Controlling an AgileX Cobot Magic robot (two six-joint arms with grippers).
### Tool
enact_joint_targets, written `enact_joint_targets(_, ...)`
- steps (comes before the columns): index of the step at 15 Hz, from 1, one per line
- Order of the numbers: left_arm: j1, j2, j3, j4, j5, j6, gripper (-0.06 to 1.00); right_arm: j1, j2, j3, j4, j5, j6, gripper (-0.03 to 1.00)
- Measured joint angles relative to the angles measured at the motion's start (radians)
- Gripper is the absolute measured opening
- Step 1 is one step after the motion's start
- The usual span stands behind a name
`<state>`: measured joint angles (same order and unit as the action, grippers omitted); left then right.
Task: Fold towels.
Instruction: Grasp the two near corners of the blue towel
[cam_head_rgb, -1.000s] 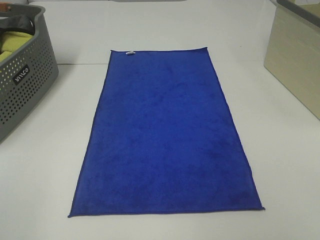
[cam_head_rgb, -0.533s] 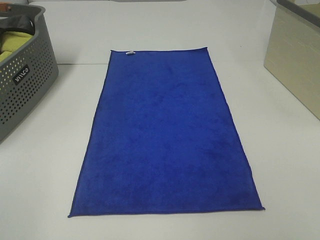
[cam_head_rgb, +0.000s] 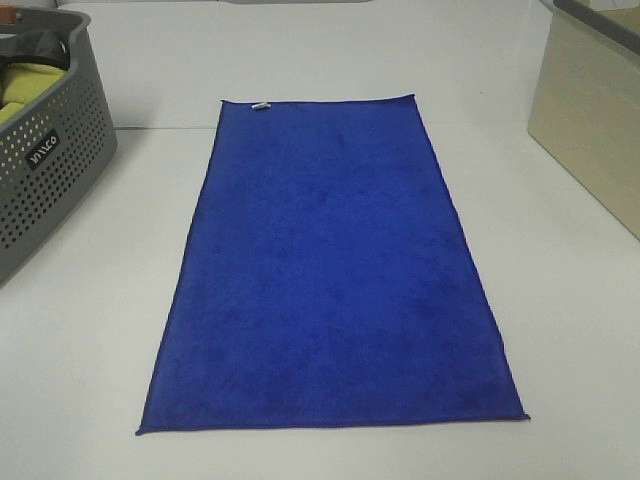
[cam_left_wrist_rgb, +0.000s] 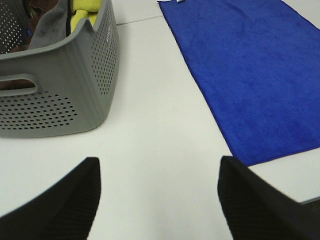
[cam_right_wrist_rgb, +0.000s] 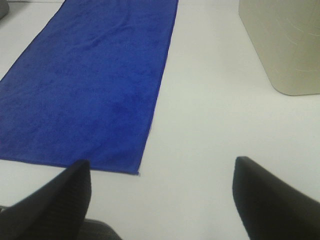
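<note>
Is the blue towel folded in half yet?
No, the blue towel lies spread out flat in a single layer on the table.

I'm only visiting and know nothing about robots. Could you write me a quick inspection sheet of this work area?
Surface: white table, no stains seen.
Job's things: blue towel spread flat, unfolded, white tag at its far edge.
Clutter: grey basket at the left, yellow-green cloth inside.
Hands: left hand and right hand both open, empty, off the towel near its near corners.
Cables: nothing seen.
Surroundings: beige box at the right.
</note>
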<state>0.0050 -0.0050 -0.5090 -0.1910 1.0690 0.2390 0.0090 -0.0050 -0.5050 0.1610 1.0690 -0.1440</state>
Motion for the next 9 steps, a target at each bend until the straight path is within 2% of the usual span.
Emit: enact_joint_targets(9, 0.000, 0.000, 0.000, 0.000, -0.003, 0.000, 0.64, 0.000, 0.000, 0.000, 0.000, 0.000, 0.000, 0.74)
